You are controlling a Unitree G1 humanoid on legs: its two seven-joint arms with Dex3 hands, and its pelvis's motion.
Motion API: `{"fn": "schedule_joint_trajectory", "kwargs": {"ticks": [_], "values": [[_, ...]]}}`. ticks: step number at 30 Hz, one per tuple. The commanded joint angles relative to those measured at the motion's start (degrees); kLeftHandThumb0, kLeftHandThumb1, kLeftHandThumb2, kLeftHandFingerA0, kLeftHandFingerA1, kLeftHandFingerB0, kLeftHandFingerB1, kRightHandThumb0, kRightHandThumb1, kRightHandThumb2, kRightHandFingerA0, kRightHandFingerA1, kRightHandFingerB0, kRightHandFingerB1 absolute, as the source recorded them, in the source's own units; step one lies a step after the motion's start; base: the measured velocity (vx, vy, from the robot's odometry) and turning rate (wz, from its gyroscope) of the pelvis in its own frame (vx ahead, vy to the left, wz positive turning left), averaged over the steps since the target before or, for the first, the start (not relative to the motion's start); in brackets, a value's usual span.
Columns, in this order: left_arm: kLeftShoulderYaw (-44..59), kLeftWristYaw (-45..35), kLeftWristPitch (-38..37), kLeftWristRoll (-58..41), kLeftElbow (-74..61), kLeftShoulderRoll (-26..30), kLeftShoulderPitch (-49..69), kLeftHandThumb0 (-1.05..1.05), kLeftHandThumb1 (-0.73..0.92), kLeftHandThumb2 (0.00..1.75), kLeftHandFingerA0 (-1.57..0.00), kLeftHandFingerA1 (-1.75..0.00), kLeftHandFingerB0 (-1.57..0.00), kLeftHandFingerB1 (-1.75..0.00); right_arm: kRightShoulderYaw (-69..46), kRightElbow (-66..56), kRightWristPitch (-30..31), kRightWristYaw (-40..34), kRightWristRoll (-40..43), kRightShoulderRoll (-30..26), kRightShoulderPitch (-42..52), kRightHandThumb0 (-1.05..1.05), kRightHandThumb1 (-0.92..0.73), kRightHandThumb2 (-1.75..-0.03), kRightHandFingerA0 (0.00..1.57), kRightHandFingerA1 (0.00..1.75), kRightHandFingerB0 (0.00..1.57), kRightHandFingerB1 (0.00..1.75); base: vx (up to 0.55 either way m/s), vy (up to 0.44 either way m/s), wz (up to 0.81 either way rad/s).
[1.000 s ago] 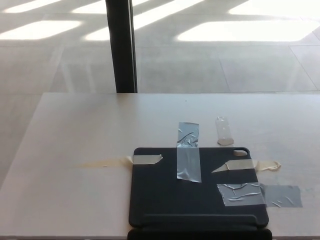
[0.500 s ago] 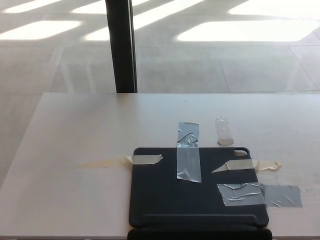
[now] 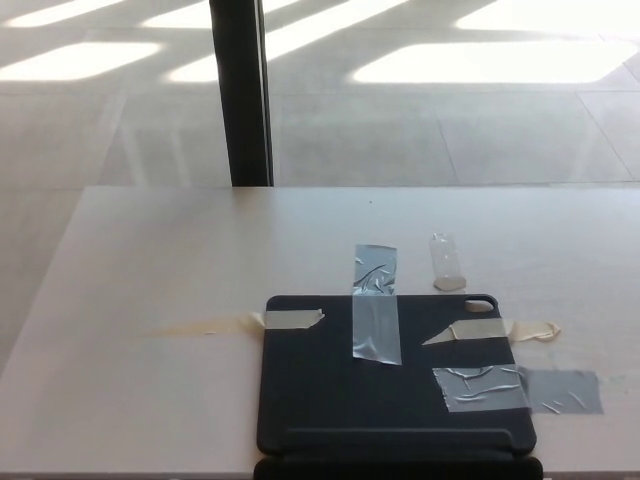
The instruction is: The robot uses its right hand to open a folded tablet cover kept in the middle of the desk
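The dark tablet cover [image 3: 395,375] lies flat and closed in the lower middle of the frame, on the pale desk [image 3: 150,260], its near edge almost at the bottom border of the picture. It is roughly square to the view, a little wider than it is deep, with a raised band running left to right along its bottom edge; whether that band is the hinge or the free flap cannot be told from here. Several tapes hold it down: a grey strip [image 3: 376,303] crosses its top edge near the middle, a beige strip [image 3: 285,319] sits at its upper left corner, another beige strip [image 3: 490,330] runs off its upper right side, and a crumpled grey patch [image 3: 515,389] spans its right edge onto the desk. A small clear container [image 3: 447,262] lies on the desk just above the cover, apart from it. No hand of the robot shows anywhere, so the state of either set of fingers cannot be told. Judging by the layout, the right hand would enter from the right of the frame, and the cover's right edge is the nearest to it, though the grey patch there looks likely to resist lifting.
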Motion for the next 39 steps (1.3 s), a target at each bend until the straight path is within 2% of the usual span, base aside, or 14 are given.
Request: {"fn": "schedule_joint_trajectory", "kwargs": {"ticks": [1,2,12,14,18,19,23,25,27,28,29,31,36,39], "values": [[1.91,-0.43,0.76,-3.15,0.94,0.18,1.95,-0.52,0.47,0.58,-0.89,-0.85,-0.78,-0.82,-30.96,22.35,-5.99,-40.76,20.04,8.43,-5.41,-0.68,-0.60,-0.59,0.69,1.25,0.60,0.62,0.00,0.000,0.00],[2.00,-0.51,0.56,-3.19,1.12,0.08,1.99,-0.53,0.49,0.58,-0.88,-0.85,-0.79,-0.83,-28.35,23.48,-5.72,-38.27,18.94,8.51,-3.80,-0.81,-0.51,-0.84,0.75,1.29,0.54,0.63,0.00,0.000,0.00],[3.29,-1.20,1.27,-4.06,1.34,-0.08,2.14,-0.52,0.55,0.60,-0.87,-0.87,-0.67,-0.75,-27.29,24.69,-6.07,-36.39,18.44,9.81,-2.95,-0.83,-0.51,-0.86,0.85,1.21,0.60,0.63,0.00,0.000,0.00],[3.41,-1.08,1.29,-4.07,1.24,-0.12,2.08,-0.52,0.55,0.60,-0.88,-0.87,-0.68,-0.77,-27.12,25.69,-5.94,-36.15,18.56,9.42,-2.73,-0.79,-0.69,-0.61,0.85,1.49,0.65,0.61,0.00,0.000,0.00],[3.69,-1.55,1.35,-4.23,1.11,-0.24,2.33,-0.53,0.56,0.60,-0.85,-0.87,-0.65,-0.75,-27.46,25.95,-6.04,-37.19,18.85,9.71,-3.45,-0.76,-0.64,-0.60,0.89,1.41,0.72,0.62,0.00,0.000,0.00],[3.60,-1.65,1.41,-4.12,1.12,-0.26,2.18,-0.52,0.57,0.60,-0.80,-0.85,-0.63,-0.75,-26.94,25.82,-4.77,-38.13,18.04,9.48,-3.75,-0.78,-0.47,-0.89,1.01,1.22,0.71,0.68,0.00,0.000,0.00],[3.52,-1.11,1.73,-3.79,1.17,-0.12,1.76,-0.55,0.57,0.59,-0.83,-0.85,-0.63,-0.74,-25.82,27.15,-7.07,-37.53,18.87,9.58,-3.70,-0.76,-0.65,-0.61,0.81,1.01,0.74,0.63,0.00,0.000,0.00],[3.55,-0.81,1.70,-3.71,1.11,-0.12,1.69,-0.56,0.56,0.60,-0.87,-0.87,-0.64,-0.74,-24.62,27.38,-8.19,-37.14,18.57,9.81,-2.96,-0.76,-0.66,-0.60,0.89,1.28,0.75,0.64,0.00,0.000,0.00],[3.75,-1.19,1.77,-3.87,1.00,-0.16,1.35,-0.53,0.59,0.62,-0.83,-0.88,-0.61,-0.74,-23.24,28.43,-10.55,-35.44,19.39,9.85,-1.88,-0.74,-0.68,-0.61,0.78,0.88,0.73,0.67,0.00,0.000,0.00],[3.85,-1.50,1.61,-3.92,1.05,-0.19,1.25,-0.54,0.58,0.62,-0.84,-0.88,-0.61,-0.75,-22.58,28.53,-10.64,-35.76,19.38,9.77,-1.80,-0.71,-0.52,-1.00,0.78,0.87,0.71,0.75,0.00,0.000,0.00],[4.03,-1.60,1.52,-4.03,1.09,-0.22,1.29,-0.55,0.58,0.62,-0.84,-0.89,-0.61,-0.75,-22.68,28.33,-11.30,-36.92,19.72,10.05,-2.12,-0.73,-0.65,-0.60,0.75,0.73,0.76,0.66,0.00,0.000,0.00],[4.21,-1.76,1.30,-3.97,1.20,-0.20,1.56,-0.57,0.59,0.62,-0.81,-0.87,-0.59,-0.74,-23.33,27.46,-8.42,-39.59,20.38,9.68,-2.72,-0.76,-0.63,-0.60,0.76,1.18,0.77,0.61,0.00,0.000,0.00],[4.38,-1.01,2.22,-4.21,1.16,-0.06,0.71,-0.56,0.59,0.61,-0.85,-0.87,-0.60,-0.74,-22.41,28.07,-9.36,-39.85,22.85,9.72,-3.07,-0.74,-0.63,-0.59,0.64,0.55,0.58,0.55,0.00,0.000,0.00],[4.59,-0.69,1.87,-4.55,1.23,-0.15,0.67,-0.56,0.59,0.61,-0.84,-0.88,-0.63,-0.76,-20.26,28.41,-10.94,-37.99,24.11,10.34,-1.47,-0.73,-0.68,-0.61,0.71,0.81,0.58,0.65,0.00,0.000,0.00]]}}
